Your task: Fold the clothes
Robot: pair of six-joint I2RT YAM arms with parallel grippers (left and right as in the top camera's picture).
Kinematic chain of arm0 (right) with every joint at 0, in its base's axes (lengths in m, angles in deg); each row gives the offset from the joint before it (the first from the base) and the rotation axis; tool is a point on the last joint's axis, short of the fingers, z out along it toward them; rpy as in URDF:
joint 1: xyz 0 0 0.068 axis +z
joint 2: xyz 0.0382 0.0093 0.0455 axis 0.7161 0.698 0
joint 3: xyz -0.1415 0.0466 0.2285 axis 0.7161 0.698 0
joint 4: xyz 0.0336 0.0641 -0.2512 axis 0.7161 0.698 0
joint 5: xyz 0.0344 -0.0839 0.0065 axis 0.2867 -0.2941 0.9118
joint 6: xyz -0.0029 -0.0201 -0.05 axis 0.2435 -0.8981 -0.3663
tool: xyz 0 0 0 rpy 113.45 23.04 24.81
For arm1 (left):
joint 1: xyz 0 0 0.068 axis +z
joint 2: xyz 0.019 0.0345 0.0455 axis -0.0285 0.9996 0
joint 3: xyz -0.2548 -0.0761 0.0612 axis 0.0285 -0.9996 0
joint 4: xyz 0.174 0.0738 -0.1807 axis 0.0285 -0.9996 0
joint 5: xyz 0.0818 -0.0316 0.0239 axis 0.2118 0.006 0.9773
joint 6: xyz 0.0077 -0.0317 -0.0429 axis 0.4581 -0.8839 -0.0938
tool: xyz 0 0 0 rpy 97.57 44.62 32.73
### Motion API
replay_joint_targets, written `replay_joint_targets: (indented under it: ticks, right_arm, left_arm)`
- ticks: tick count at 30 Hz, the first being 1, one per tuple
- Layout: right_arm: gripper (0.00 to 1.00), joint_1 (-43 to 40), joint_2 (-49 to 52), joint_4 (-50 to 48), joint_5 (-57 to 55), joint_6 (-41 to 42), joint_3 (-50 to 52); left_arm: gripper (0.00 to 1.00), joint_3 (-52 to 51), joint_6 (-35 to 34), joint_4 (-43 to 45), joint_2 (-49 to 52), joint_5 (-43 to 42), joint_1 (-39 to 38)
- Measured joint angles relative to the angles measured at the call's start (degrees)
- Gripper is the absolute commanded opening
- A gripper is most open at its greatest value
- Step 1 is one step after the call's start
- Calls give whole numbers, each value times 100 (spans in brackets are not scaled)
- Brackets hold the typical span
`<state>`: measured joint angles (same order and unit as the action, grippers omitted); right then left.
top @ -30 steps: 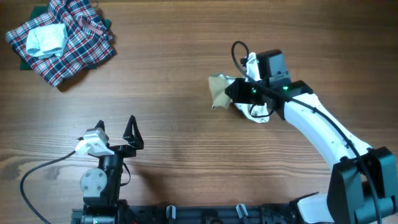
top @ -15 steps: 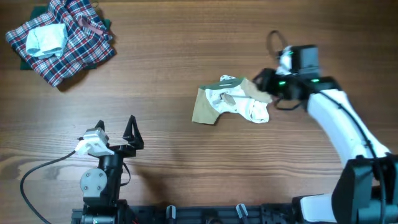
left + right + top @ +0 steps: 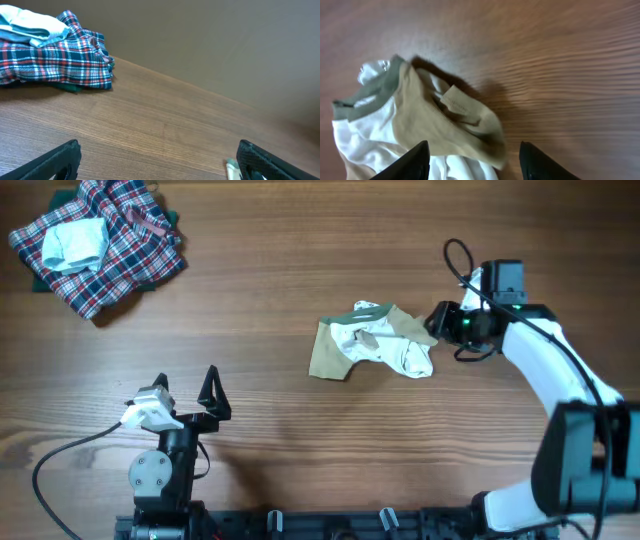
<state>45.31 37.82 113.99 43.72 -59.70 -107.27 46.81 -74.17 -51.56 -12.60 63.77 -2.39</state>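
The clothes [image 3: 372, 342], a small white garment with tan parts and a green collar, lie crumpled at the table's middle. In the right wrist view the clothes [image 3: 420, 125] show a tan sleeve and white body just ahead of the jaws. My right gripper [image 3: 437, 323] hovers at the garment's right edge, open and empty; it also shows in the right wrist view [image 3: 476, 162]. My left gripper [image 3: 186, 388] rests open and empty near the front left, far from the garment; it also shows in the left wrist view [image 3: 159, 162].
A red-white-navy plaid garment [image 3: 110, 245] with a pale blue-white cloth [image 3: 75, 242] on it lies at the far left corner; the plaid garment also shows in the left wrist view [image 3: 55, 60]. Bare wood table [image 3: 280, 420] lies around the clothes.
My right gripper has let go of the garment and drawn back to the right. The garment, bunched under the gripper before, now lies spread out flatter. The left arm has not moved.
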Motion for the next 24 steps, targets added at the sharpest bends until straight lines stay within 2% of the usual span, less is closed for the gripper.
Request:
replay_joint_targets:
  ticks: [8, 9, 12, 15, 24]
  right_arm:
    - [56, 0, 476, -22, 507, -33, 15]
    - [52, 0, 507, -26, 507, -35, 15]
    - [19, 0, 557, -122, 509, -24, 20]
    - [5, 0, 557, -245, 511, 68, 20]
    - [4, 0, 546, -245, 525, 229, -35]
  left_arm:
    - [100, 0, 0, 0, 0, 0, 0]
    - [100, 0, 0, 0, 0, 0, 0]
    - [100, 0, 0, 0, 0, 0, 0]
    - [100, 0, 0, 0, 0, 0, 0]
    - [100, 0, 0, 0, 0, 0, 0]
